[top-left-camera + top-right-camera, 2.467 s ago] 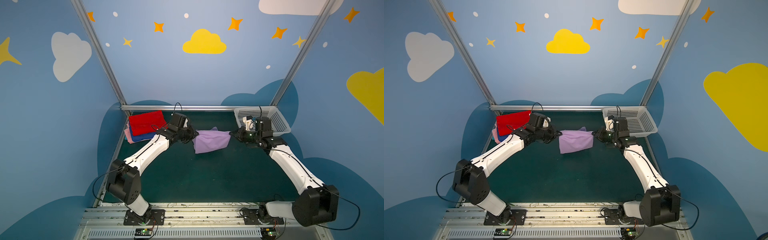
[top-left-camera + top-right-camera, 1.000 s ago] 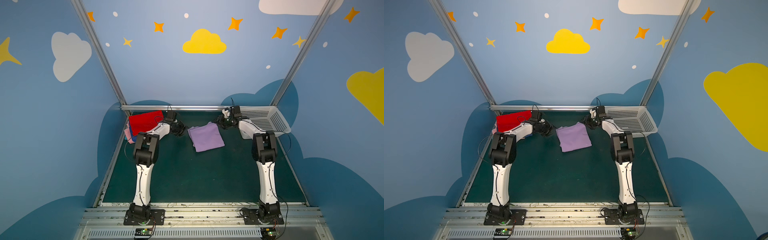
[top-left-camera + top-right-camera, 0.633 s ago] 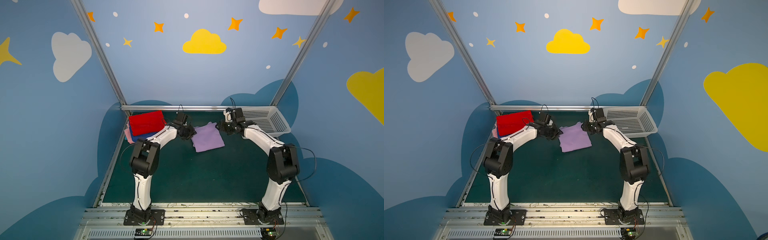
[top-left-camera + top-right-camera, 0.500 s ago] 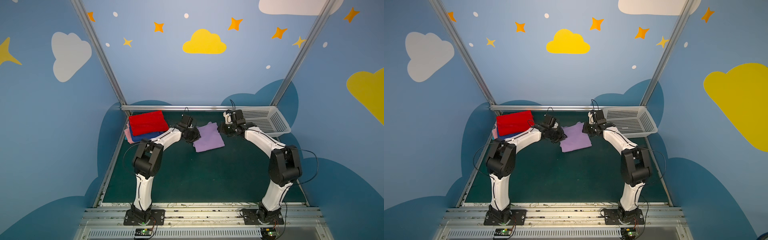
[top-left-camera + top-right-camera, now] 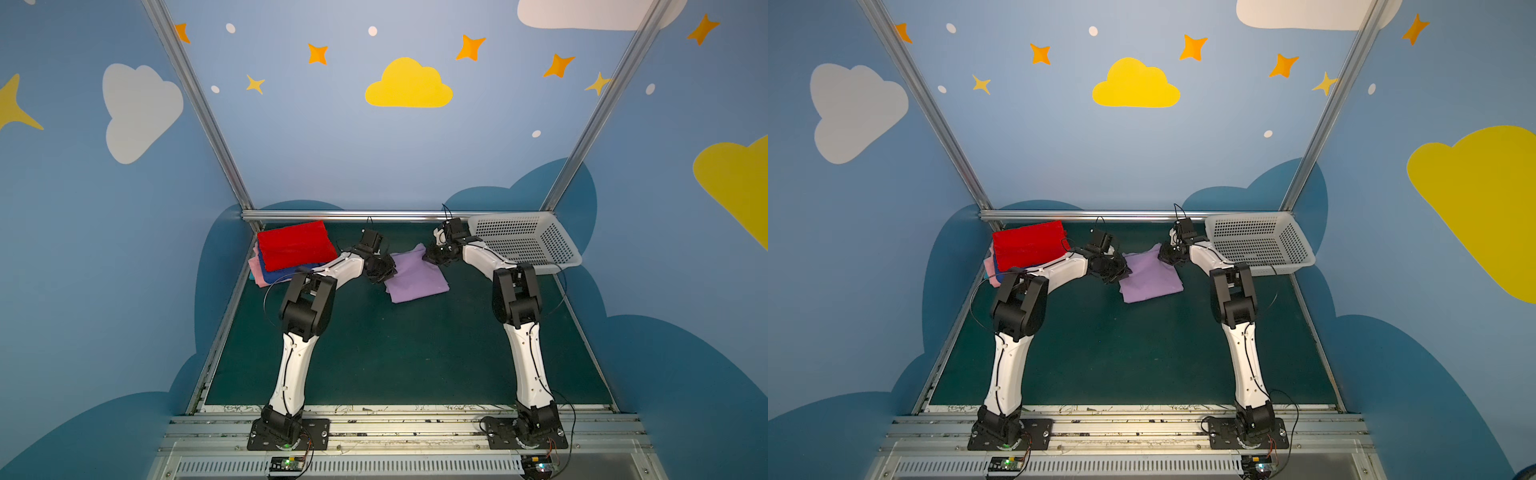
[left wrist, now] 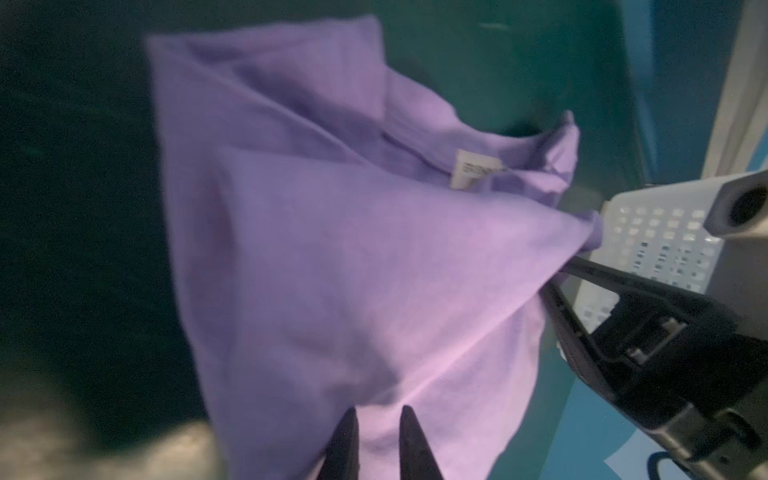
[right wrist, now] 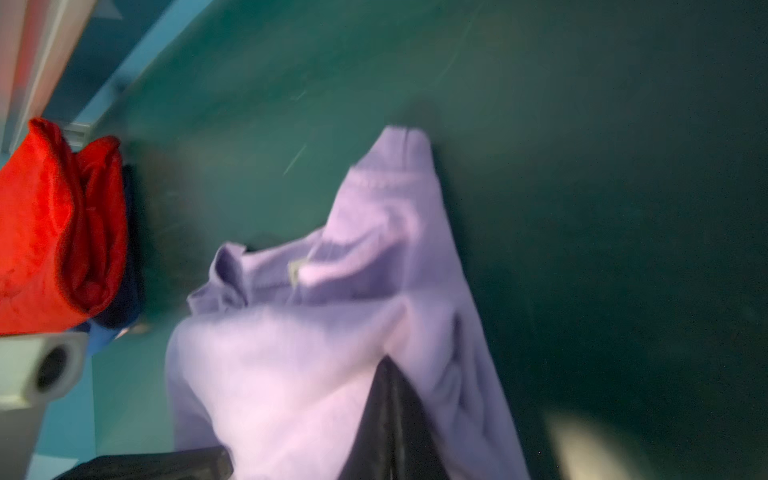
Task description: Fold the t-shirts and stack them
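Where the lavender t-shirt [image 5: 417, 276] lies: on the green mat [image 5: 395, 353] near the far rail, partly folded, between the two arms and apart from the stack.
Left gripper [image 5: 380, 269]: narrowed on the shirt's left edge; in the left wrist view, cloth is seen pinched between the dark fingertips.
Right gripper [image 5: 432, 255]: closed tight on the far right corner, just beside the white basket [image 5: 523, 241]; the cloth is drawn to a point there.
Stack: the red t-shirt [image 5: 295, 249] is laid on the blue t-shirt [image 5: 286, 274] and the pink t-shirt [image 5: 259, 275] at the far left corner.
Handling: the shirt is judged light, limp and soft; no shape will be kept unless it is supported at two points, and folded layers can slide apart.
Where to hold: corners and hemmed edges are preferred, with every layer of the fold taken in; the middle is best avoided, since bunching would be caused.
Risk: if only the top layer is caught, the fold may be undone on lifting.
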`<state>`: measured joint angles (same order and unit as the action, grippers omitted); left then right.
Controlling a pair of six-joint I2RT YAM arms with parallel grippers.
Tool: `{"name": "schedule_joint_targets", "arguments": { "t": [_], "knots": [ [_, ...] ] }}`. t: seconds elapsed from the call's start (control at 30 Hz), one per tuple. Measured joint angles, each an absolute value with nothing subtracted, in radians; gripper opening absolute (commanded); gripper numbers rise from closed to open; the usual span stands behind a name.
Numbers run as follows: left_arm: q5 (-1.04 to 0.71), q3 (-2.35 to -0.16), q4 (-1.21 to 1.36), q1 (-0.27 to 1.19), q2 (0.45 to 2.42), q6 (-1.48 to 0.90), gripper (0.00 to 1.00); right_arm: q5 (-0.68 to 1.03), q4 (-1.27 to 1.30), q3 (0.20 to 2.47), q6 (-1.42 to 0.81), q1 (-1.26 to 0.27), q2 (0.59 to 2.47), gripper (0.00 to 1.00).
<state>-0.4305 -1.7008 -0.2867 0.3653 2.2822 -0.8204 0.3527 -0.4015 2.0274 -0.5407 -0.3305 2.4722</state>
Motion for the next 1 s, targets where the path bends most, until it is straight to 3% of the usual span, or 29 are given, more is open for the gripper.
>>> {"name": "schedule_joint_targets", "arguments": {
  "t": [0.53, 1.0],
  "knots": [
    [-0.451, -1.626, -0.189, 0.343, 2.276, -0.801, 0.16, 0.344, -0.451, 2.000, -0.559, -0.336, 2.455, 0.00],
    [-0.467, -1.136, -0.086, 0.501, 1.962, -0.822, 0.14, 0.316, -0.418, 1.132, -0.617, -0.375, 1.863, 0.02]
  ]
}}
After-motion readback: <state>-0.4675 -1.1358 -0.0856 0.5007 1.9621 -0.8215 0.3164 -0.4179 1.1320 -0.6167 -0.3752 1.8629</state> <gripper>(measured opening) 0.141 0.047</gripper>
